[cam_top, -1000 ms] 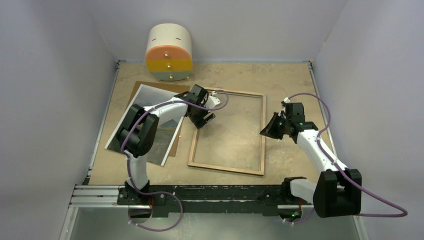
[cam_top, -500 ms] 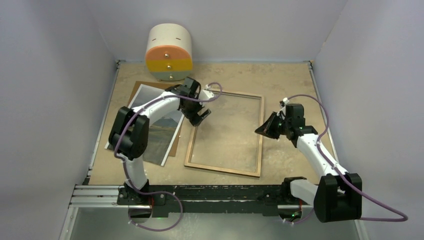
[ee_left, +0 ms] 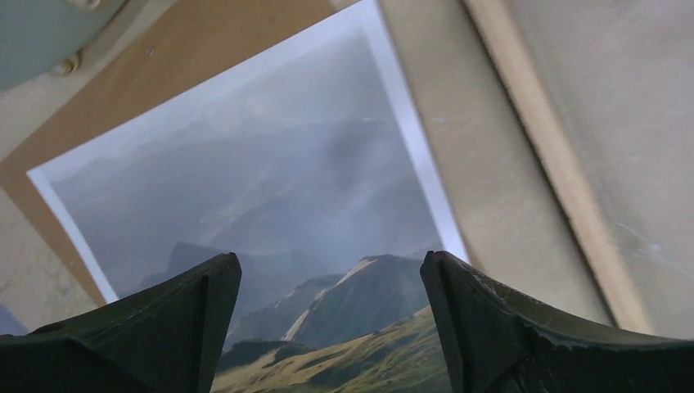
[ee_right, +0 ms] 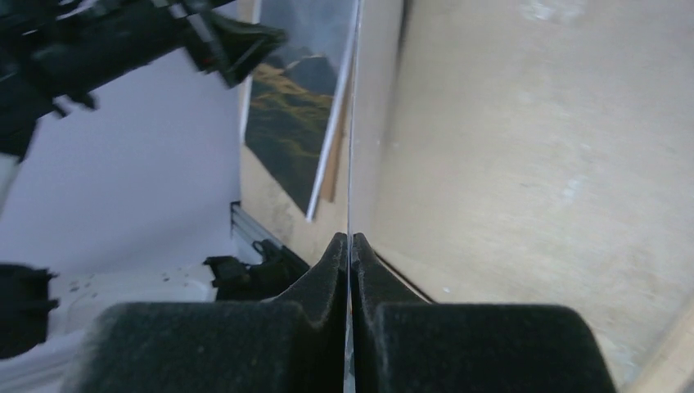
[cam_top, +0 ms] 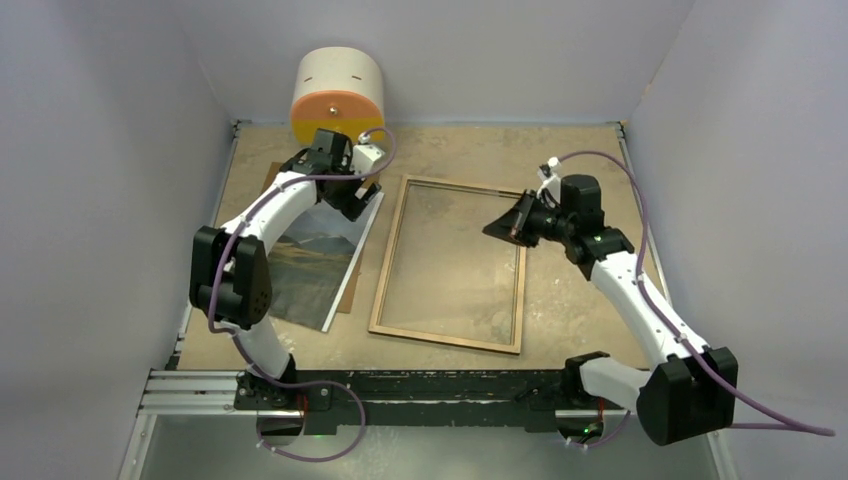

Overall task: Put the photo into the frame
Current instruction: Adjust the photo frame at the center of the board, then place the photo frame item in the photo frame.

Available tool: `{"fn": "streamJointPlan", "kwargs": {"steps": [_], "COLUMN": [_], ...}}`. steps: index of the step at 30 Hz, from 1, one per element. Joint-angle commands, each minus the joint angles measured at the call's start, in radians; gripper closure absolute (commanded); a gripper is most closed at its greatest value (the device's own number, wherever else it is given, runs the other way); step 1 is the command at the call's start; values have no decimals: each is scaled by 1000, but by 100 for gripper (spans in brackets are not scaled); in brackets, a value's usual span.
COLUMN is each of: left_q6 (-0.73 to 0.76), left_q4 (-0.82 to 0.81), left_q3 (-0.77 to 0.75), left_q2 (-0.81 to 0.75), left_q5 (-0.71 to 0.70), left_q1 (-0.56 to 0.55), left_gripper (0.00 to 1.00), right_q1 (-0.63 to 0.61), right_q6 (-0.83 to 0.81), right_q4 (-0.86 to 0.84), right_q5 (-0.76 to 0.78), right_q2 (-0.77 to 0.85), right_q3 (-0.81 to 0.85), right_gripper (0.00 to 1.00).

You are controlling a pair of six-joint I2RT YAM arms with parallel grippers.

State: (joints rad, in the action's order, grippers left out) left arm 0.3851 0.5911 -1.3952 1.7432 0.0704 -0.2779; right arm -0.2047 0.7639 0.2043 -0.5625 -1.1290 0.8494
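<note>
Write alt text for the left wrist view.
Open black jaws hover above a glossy rectangular photo of grey mountains with a white border, lying on a brown backing board; the light-wood picture frame edge runs at right.

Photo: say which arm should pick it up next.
Left. The left gripper is open and hovers directly over the photo, near its far end. The right gripper is shut on the edge of a thin glass pane by the frame, so it looks occupied.

No text, label or number is readable anywhere.
</note>
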Motion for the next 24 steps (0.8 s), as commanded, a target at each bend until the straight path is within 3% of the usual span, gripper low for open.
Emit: {"fn": "streamJointPlan", "kwargs": {"steps": [1,8,13,24], "left_q6": [-16,-48,-44,-11], "left_q4": [-55,-64,-42,-58], "left_q3": [5,-2,0,78], "left_q2": [17,3,0,-10], "left_q5": [-105,-90,-75,-66], "left_q1": [64,127,134,74], "left_gripper": [13,13,13,11], "right_q1": [-54,-55,-55,-22], "right_q6": [81,194,190,123], "right_q4": [-63,-157,-169,-199], "right_q5": [-49,-111,-101,135], "right_q2": [-3,5,-1,18], "right_q3": [144,211,112,-198], "right_gripper": [100,100,100,100]}}
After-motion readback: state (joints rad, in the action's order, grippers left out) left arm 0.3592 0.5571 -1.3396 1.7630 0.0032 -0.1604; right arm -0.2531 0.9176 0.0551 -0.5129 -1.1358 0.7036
